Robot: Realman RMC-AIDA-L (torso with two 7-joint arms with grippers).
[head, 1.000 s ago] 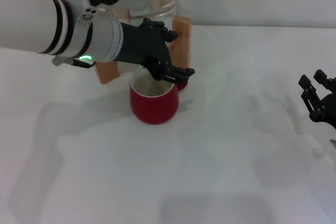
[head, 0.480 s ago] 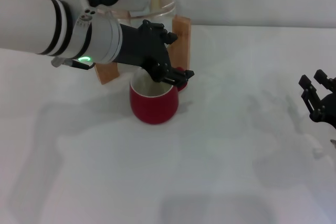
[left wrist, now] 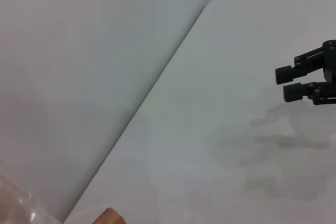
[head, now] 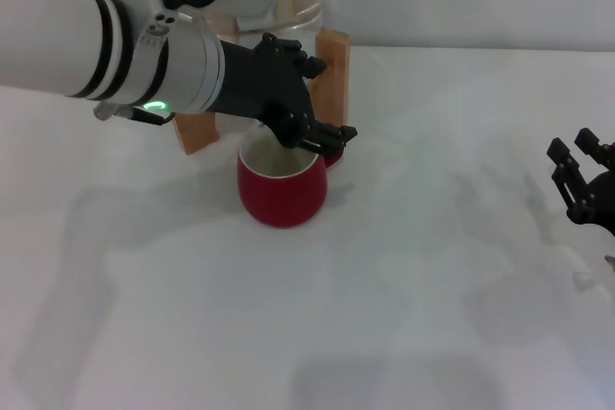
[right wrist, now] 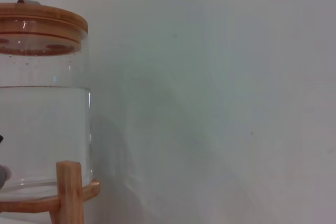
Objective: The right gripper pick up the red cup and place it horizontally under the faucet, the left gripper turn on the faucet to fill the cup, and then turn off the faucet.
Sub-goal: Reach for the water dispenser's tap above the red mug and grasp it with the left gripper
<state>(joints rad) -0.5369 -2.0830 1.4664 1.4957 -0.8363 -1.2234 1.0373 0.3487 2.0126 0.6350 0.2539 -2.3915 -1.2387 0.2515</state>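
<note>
Left hand (head: 332, 134) fingertips slightly rightward over red cup (head: 282, 185)

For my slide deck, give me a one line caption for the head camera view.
Left gripper reaches over the red cup in front of the wooden stand, while the right gripper waits at the table's right edge.

No text, label, brand, number or sign can be read on anything that is shown in any of the three views.

Red cup (head: 282, 189) upright on table before wooden stand, white inside; faucet hidden by arm.
</note>
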